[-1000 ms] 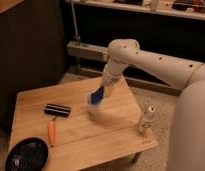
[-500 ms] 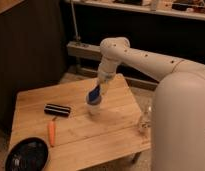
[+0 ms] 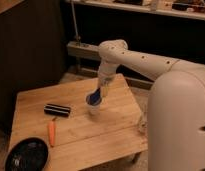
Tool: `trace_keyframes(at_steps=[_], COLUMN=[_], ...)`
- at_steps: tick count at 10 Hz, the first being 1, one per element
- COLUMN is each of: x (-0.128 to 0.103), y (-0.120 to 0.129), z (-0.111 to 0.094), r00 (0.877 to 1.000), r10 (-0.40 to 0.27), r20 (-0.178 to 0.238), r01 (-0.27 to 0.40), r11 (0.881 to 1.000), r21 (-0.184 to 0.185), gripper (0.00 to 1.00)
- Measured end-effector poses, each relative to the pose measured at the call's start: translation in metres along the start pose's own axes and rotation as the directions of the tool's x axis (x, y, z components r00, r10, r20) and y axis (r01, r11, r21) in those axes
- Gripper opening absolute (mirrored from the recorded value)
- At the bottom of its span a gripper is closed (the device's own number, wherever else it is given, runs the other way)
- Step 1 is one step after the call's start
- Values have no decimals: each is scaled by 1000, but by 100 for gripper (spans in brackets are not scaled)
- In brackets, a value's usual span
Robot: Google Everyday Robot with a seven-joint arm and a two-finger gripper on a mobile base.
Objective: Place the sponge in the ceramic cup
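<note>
Since a second ago, the long white arm (image 3: 141, 60) has swung a little to the left, and the robot's big white body (image 3: 181, 120) now covers more of the right side. The small, flat, bright blue sponge (image 3: 94, 97) is in almost the same spot as before.

The arm reaches in from the right, bends at a round joint, and points down. At its end is the gripper (image 3: 97, 94), hanging over the middle of the light wooden table (image 3: 111, 127). The gripper is closed on the sponge and holds it up in the air. The sponge is tilted, with its low end pointing down and to the left.

Right under the sponge stands the small, pale, whitish-grey ceramic cup (image 3: 95, 110). It is upright on the table. The low end of the sponge is inside the mouth of the cup.

To the left of the cup lies a black roll (image 3: 57, 109) on its side. Near it, closer to the front, lies a thin orange carrot (image 3: 52, 133). In the front left corner of the table sits a round black plate (image 3: 26, 155). The roll, the carrot and the plate are all well apart from the cup.
</note>
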Motion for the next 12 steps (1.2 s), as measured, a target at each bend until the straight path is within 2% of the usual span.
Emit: trace_keyframes(at_steps=[2, 3, 4, 7, 8, 12], x=[3, 3, 1, -8, -11, -23], y=[3, 4, 5, 6, 7, 16], z=[4, 6, 7, 8, 9, 15], r00=[1000, 1000, 1000, 1000, 1000, 999], r10=[5, 5, 4, -3, -7, -18], r20=[-5, -7, -8, -18, -21, -50], r01=[-5, -5, -4, 4, 8, 18], r11=[1000, 1000, 1000, 1000, 1000, 1000], r21=[-1, 1, 3, 14, 14, -1], gripper=[32, 35, 42, 74, 79, 80])
